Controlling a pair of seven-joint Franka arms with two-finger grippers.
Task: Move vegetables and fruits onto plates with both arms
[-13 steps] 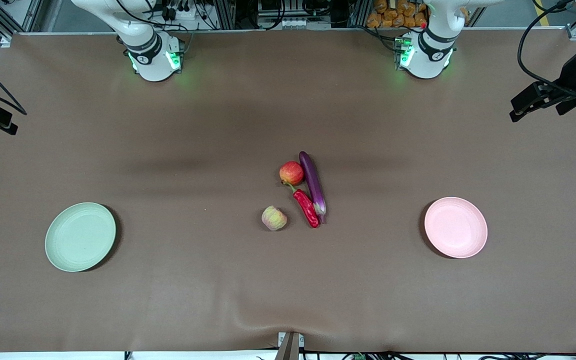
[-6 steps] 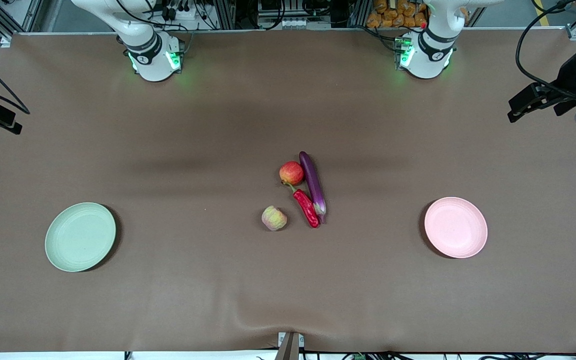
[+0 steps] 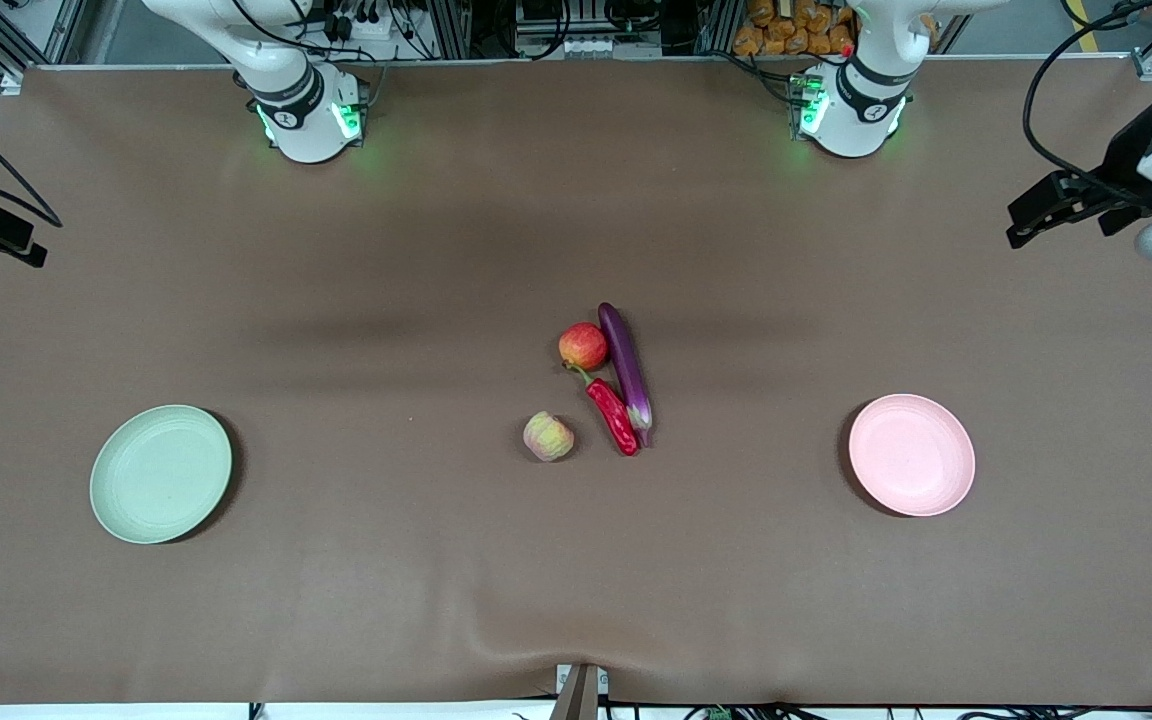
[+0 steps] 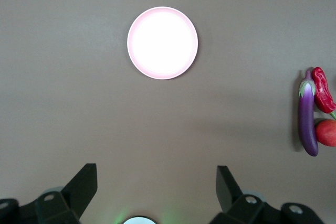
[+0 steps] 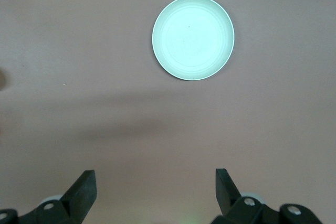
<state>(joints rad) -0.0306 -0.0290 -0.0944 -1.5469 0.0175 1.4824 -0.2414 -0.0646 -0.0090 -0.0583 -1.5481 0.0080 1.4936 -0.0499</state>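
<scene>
The red apple, purple eggplant and red chili lie together mid-table. The ribbed yellow-green fruit lies beside the chili, nearer the front camera. The green plate lies toward the right arm's end and the pink plate toward the left arm's end; both are bare. My left gripper is open and empty, high over the table, looking down on the pink plate, eggplant and chili. My right gripper is open and empty, high over the table, with the green plate in its view.
The brown table cloth has a small ridge at its front edge. The arm bases stand along the edge farthest from the front camera. The left arm's black hand shows at the edge of the front view.
The left arm's hand has shifted slightly inward over the table end. The right arm's hand has also shifted a little. The produce and plates have not moved.
</scene>
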